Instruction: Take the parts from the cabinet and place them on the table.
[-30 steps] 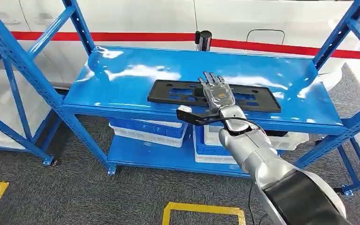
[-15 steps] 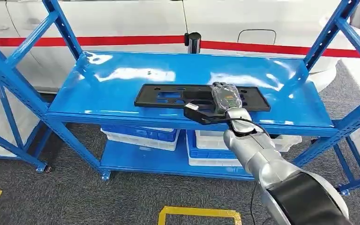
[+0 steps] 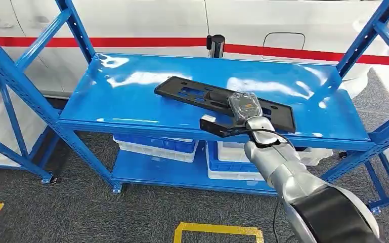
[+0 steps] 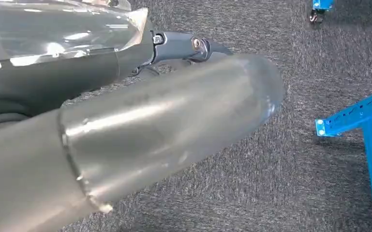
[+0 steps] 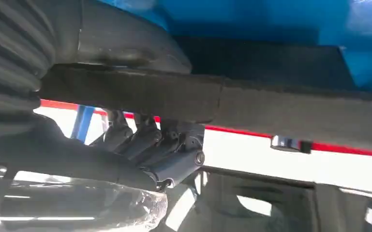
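On the top shelf [image 3: 131, 96] of the blue rack lies the long black plate [image 3: 192, 94], angled, its right end lifted. The right hand [image 3: 244, 107] grips that end, fingers curled over it, thumb beneath.

no readable text, labels, numbers or signs anywhere

We count one long black part [image 3: 222, 101] on the upper of two blue shelves [image 3: 131, 101] of a single rack, one silver arm [image 3: 283, 172] reaching to it, several blue and white bins [image 3: 154, 144] on the lower shelf, and two yellow floor markings [image 3: 217, 230] on the grey carpet.
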